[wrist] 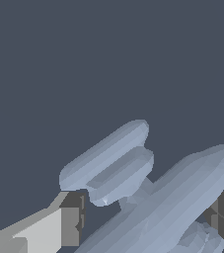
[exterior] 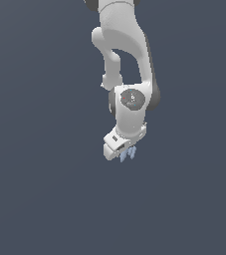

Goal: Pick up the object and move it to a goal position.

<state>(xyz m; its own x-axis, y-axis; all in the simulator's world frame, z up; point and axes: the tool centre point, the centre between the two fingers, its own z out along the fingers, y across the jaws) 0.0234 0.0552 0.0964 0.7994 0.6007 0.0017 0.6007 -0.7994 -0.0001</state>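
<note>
the white two-fingered claw [exterior: 120,151] at the end of the white panda arm [exterior: 127,60] points downward, and its fingers [wrist: 73,220] sit on either side of the small pale blue object of thick, rounded bars joined together. in the wrist view the dark finger pads flank the bars, one pad at each edge of the cluster, and the claw looks wide open around the object. in the exterior view the object [exterior: 128,154] pokes out just below the fingertips, its bars of uneven height hanging down.

the step in hand reads as placing the open fingers around the object to grasp it. to do it well, the grip should close firm and steady, since thick rounded bars give little flat face to press on and could twist or slip between the pads. moving smoothly, without sharp wrist turns, would lower that risk.

the surroundings are a flat, uniform dark blue-grey field in both views. no desk edge, shadow or goal marker can be made out, so i cannot tell whether the object is lifted clear or near a surface, nor where the goal lies.
</note>
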